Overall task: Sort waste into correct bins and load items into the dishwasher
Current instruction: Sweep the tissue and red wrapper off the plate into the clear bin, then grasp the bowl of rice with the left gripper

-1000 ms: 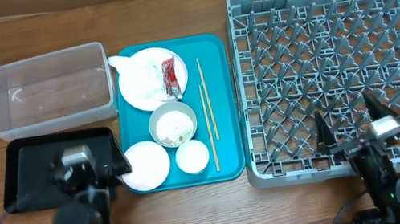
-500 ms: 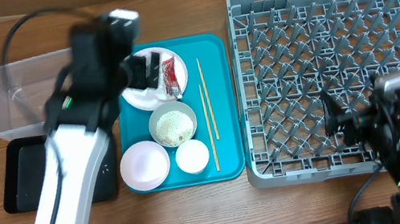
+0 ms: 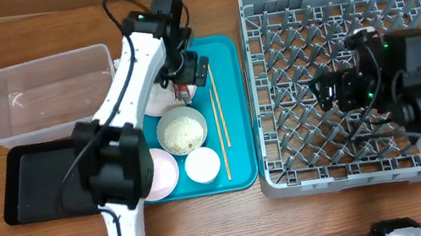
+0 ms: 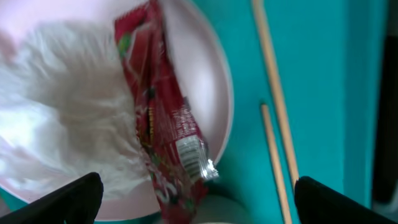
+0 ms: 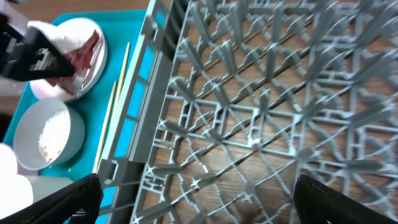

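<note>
A red snack wrapper [image 4: 158,118] and a crumpled white napkin [image 4: 68,106] lie on a pale plate [image 4: 211,93] at the back of the teal tray. My left gripper [image 3: 189,74] hovers open just above the wrapper, and its fingers straddle the wrapper in the left wrist view [image 4: 205,208]. Two chopsticks [image 3: 214,104] lie to the right of the plate. A bowl of rice [image 3: 183,131], a pink plate [image 3: 156,174] and a small cup [image 3: 202,164] sit nearer the front. My right gripper [image 3: 330,91] is open and empty over the grey dish rack [image 3: 338,7].
The clear tub [image 3: 48,94] stands at the back left, with the black tray [image 3: 32,178] in front of it. The teal tray [image 3: 222,56] lies between them and the rack. My left arm crosses over the black tray and the tray's left side.
My left arm has swung down from the black tray to the plate with the wrapper. My right arm has moved back and left over the rack.
</note>
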`<action>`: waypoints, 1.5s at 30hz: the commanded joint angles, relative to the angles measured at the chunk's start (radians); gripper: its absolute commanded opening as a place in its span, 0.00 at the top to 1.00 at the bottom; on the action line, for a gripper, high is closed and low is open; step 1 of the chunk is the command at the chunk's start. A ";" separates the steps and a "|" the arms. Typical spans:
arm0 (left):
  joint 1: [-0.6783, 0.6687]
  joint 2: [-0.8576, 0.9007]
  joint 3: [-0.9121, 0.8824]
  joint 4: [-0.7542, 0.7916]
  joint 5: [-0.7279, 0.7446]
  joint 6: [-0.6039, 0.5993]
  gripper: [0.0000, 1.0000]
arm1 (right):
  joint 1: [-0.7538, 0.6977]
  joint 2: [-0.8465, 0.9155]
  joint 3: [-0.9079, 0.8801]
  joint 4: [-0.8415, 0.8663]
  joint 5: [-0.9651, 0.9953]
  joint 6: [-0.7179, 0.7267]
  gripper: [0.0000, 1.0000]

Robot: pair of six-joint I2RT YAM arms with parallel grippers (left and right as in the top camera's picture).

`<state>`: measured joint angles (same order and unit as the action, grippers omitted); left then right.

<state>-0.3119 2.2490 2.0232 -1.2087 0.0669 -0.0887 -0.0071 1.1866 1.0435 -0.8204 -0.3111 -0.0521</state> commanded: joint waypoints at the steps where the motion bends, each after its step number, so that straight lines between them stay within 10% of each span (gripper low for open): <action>1: 0.040 0.062 0.021 0.007 -0.027 -0.175 0.00 | -0.006 0.019 0.021 0.002 -0.050 0.003 0.00; 7: 0.044 0.117 0.014 0.073 -0.130 -0.238 0.11 | -0.006 0.021 0.021 0.002 -0.050 0.003 0.00; 11: 0.044 0.169 0.014 0.100 -0.129 -0.238 0.83 | -0.006 0.021 0.021 0.002 -0.050 0.003 0.00; 13: 0.044 0.195 0.014 0.099 -0.129 -0.238 0.96 | -0.006 0.021 0.021 0.002 -0.050 0.003 0.00; 25: 0.153 -0.045 0.422 -0.174 -0.134 -0.151 0.96 | -0.006 0.021 0.021 -0.002 -0.050 0.003 0.00; 33: 0.444 -0.046 0.226 -0.189 -0.144 -0.241 0.96 | -0.006 0.021 0.021 0.003 -0.050 0.003 0.00; 39: 0.502 -0.045 0.033 0.018 -0.036 -0.201 0.19 | -0.006 0.021 0.021 0.003 -0.050 0.003 0.00; 45: 0.438 -0.060 0.272 -0.181 0.094 -0.072 0.24 | -0.006 0.021 0.021 0.010 -0.050 0.003 0.00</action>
<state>0.1783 2.2227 2.1548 -1.3178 0.0628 -0.2508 -0.0071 1.2110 1.0435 -0.8188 -0.3523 -0.0517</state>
